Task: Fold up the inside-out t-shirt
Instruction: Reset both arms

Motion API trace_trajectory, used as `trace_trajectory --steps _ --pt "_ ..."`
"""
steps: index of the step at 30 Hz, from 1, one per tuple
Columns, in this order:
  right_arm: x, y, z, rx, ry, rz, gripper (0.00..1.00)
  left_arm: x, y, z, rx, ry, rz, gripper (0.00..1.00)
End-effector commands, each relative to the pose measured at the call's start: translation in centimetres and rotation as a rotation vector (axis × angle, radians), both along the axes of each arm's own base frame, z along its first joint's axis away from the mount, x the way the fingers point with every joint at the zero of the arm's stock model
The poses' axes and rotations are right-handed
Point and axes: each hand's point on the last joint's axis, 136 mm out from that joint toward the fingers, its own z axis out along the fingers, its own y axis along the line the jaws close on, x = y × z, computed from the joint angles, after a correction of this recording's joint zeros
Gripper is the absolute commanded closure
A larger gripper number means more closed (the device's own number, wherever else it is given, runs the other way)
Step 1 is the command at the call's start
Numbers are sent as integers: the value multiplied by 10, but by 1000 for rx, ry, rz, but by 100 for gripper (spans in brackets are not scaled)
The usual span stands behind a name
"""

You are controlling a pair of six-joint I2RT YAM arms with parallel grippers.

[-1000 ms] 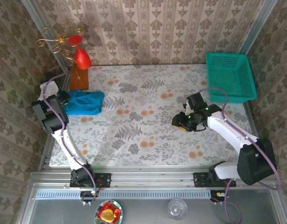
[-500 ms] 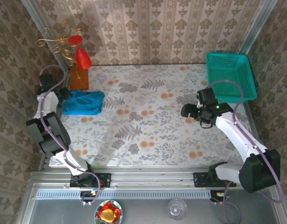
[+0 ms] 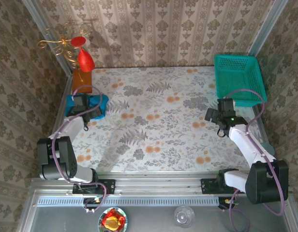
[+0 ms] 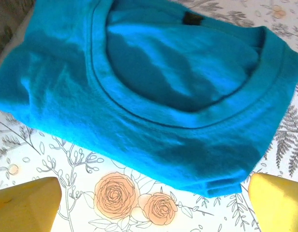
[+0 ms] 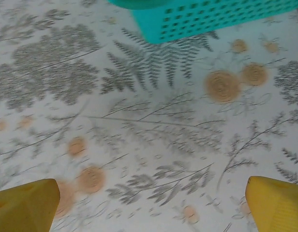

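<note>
Both have just opened: left end effector (image 4: 151, 208) hovers empty by the bundled t-shirt (image 4: 67, 96), right end effector (image 5: 151, 203) over counter (image 5: 139, 121); folding looks done.

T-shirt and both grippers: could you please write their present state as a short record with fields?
t-shirt: compact bundle at the far left of the table, neck opening facing up
left gripper: open, holding nothing, at the t-shirt's edge
right gripper: open, holding nothing, above the table near the basket
basket: green mesh, far right corner
</note>
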Motion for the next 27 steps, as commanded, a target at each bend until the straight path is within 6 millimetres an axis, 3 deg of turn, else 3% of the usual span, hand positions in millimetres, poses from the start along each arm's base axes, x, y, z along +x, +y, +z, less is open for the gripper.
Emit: trace_trajectory --steps 1,6,11,15,18,27 --pt "15 -20 10 -113 -145 -17 0 4 11 20 224 -103 -9 0" --pt "26 -19 2 -163 -282 39 0 9 -6 12 260 -193 -139 0" --pt "39 -18 -5 -187 -311 67 0 19 -19 5 210 -294 -231 0" --pt "51 -12 2 -172 -384 94 0 30 -30 12 167 -381 -290 0" --pt "61 -7 7 -148 -449 112 0 33 -27 3 150 -401 -290 0" --pt "80 6 -3 -88 -477 191 0 24 -40 -3 124 -479 -373 0"
